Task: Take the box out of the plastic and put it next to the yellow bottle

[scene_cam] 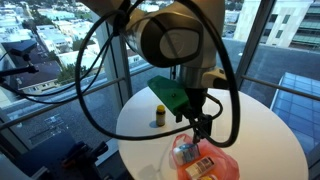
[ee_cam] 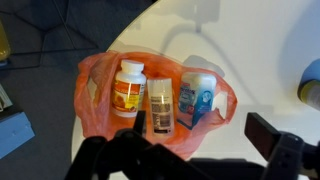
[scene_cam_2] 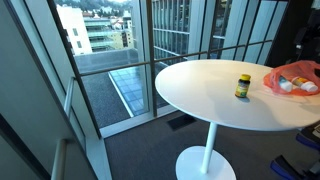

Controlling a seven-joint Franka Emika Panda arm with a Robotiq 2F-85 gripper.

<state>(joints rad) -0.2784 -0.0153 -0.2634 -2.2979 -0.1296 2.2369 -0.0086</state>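
A: Okay, quick one. Where's the box (ee_cam: 197, 100)?
B: Inside the orange plastic bag (ee_cam: 88, 100), on the right side of it in the wrist view. A whitish item (ee_cam: 160, 108) sits just beside it, then a white-capped bottle (ee_cam: 130, 85). The box isn't out yet.
A: Gripper (scene_cam: 201, 124)?
B: It hangs over the bag with the jaws spread wide, holding nothing. They show far apart along the bottom of the wrist view.
A: Box relative to the jaws?
B: Ahead of them, toward the top of the wrist view and roughly in line with the gap. Its long axis runs top to bottom there, so the jaws would close across the narrow width. My guess is it needs to go down and a bit forward.
A: Target?
B: The yellow bottle (scene_cam: 158, 115) stands upright on the white table (scene_cam: 260, 130), near the bag but not touching it.
A: Risk?
B: A jaw might snag the whitish item or the plastic.
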